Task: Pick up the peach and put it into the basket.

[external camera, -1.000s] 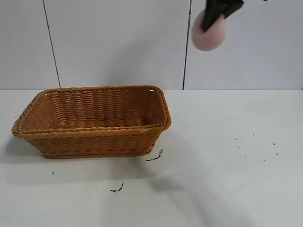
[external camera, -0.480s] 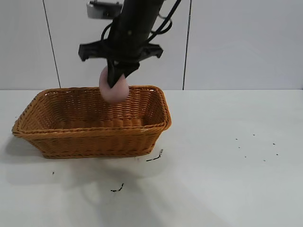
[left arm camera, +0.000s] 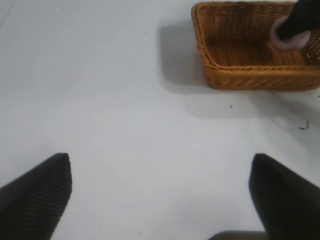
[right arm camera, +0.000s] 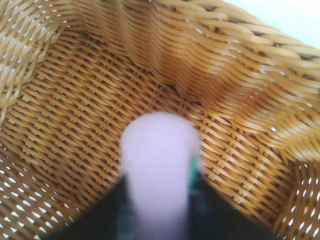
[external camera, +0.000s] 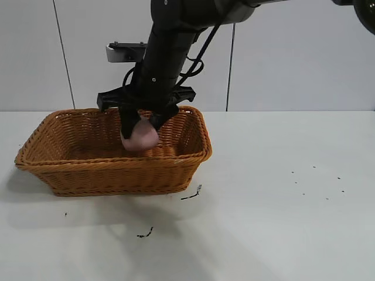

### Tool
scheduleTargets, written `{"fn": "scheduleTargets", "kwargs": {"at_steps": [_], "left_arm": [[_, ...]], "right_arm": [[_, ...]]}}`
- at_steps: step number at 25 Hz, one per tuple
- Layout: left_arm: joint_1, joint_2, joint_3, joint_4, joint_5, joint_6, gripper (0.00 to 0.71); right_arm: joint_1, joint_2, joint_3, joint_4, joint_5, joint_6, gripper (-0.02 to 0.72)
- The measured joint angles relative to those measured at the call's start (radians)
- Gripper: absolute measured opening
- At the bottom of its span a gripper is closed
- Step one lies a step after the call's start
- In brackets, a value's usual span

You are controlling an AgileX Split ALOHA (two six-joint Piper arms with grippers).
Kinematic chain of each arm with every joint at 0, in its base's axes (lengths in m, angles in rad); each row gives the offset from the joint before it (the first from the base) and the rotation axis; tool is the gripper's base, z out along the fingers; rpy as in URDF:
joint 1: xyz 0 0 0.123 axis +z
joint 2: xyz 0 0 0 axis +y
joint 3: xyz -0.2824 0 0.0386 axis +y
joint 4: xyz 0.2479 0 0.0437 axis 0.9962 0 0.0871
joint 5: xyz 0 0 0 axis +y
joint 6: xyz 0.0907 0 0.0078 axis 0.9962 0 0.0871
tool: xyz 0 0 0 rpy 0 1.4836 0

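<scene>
Item: peach (external camera: 139,137). Pale pink, rounded, matte. Located inside the basket (external camera: 111,170), toward its right half, low within the walls and just above or at the woven floor; contact with the floor cannot be told. Flanked on both sides by the dark fingers (external camera: 126,124) of the right gripper (external camera: 142,124).

Item: right gripper. Reaching down into the basket from above on a black arm, pointing steeply downward. Jaws spread to about the width of the peach, one finger on each side; in the right wrist view (right arm camera: 161,165) peach seen between the two dark fingers over wicker weave. Fingers press the fruit.

Item: basket. Orange-brown wicker, rectangular, flared sides, braided rim. Standing on the white table (external camera: 281,193), left of centre in the exterior view.

Item: left gripper (left arm camera: 160,195). Over bare table well away from the basket, fingers standing wide apart, holding nothing.

Item: small dark specks (external camera: 191,194) on the table just beside the basket's front right corner.
</scene>
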Motion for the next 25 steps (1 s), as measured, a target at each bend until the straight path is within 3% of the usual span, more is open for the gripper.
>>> {"fn": "scheduleTargets", "kwargs": {"at_steps": [6,19,25], "left_arm": [[0.000,0.000,0.000,0.000,0.000,0.000,0.693],[0.000,0.000,0.000,0.000,0.000,0.000,0.693],[0.000,0.000,0.000,0.000,0.000,0.000,0.693]], "right_arm": [[-0.092,-0.097,-0.003,-0.020,0.033,0.000,0.688],[-0.602,-0.100,-0.003,-0.038,0.225,0.000,0.696],[-0.645,-0.119,-0.003,-0.029,0.285,-0.023,0.696]]}}
